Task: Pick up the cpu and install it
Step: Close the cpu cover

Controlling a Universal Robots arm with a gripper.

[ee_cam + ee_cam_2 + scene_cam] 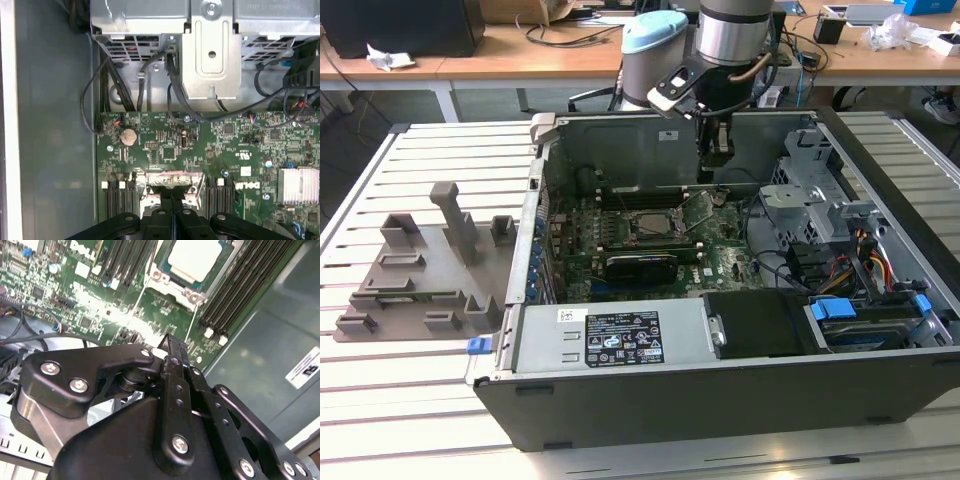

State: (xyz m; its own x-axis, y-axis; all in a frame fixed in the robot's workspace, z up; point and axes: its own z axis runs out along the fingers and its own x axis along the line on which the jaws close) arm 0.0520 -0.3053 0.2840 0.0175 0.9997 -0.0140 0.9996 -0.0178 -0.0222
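The cpu (195, 260), a pale silver square, lies flat inside the socket frame (172, 287) on the green motherboard. In the exterior view the socket (651, 226) sits mid-board inside the open computer case. My gripper (716, 152) hangs above the board, just toward the exterior view's right of the socket. Its black fingers (172, 202) are pressed together with nothing between them. In the second wrist view the gripper (168, 342) is apart from the cpu. A raised metal plate (698, 207) stands at the socket's edge below the gripper.
Memory slots (117, 200) flank the socket on both sides. A metal drive cage (212, 55) and black cables (107, 90) lie beyond the board. A grey fixture (430, 270) rests on the slatted table at the exterior view's left. The case walls (650, 395) surround the board.
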